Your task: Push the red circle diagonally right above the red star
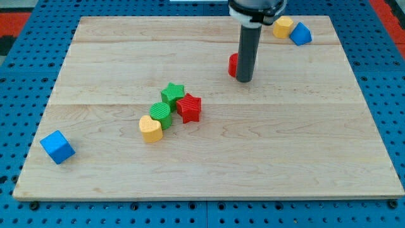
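The red circle [233, 64] lies on the wooden board, up and to the right of the red star [188, 107], and the rod hides most of it. My tip [245, 80] rests on the board against the red circle's right side. The red star sits near the board's middle, touching a green star [171, 94] at its upper left.
A green circle [161, 114] and a yellow heart [150, 128] trail down-left from the green star. A blue cube [57, 147] sits at the board's lower left. A yellow block [283, 26] and a blue block [300, 33] sit at the top right.
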{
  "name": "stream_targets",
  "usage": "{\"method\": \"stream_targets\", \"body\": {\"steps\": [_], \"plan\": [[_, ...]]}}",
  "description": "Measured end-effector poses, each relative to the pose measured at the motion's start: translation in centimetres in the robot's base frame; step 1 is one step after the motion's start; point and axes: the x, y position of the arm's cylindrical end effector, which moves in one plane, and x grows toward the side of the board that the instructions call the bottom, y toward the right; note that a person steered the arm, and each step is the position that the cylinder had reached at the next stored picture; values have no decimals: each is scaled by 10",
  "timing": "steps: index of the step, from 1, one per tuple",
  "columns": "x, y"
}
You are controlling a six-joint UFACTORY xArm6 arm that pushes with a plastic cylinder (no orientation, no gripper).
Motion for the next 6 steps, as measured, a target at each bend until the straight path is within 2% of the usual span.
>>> {"method": "stream_targets", "body": {"steps": [1, 2, 4, 5, 6], "plan": [[3, -5], [-40, -34], [-76, 30], [-52, 22], [-45, -18]]}}
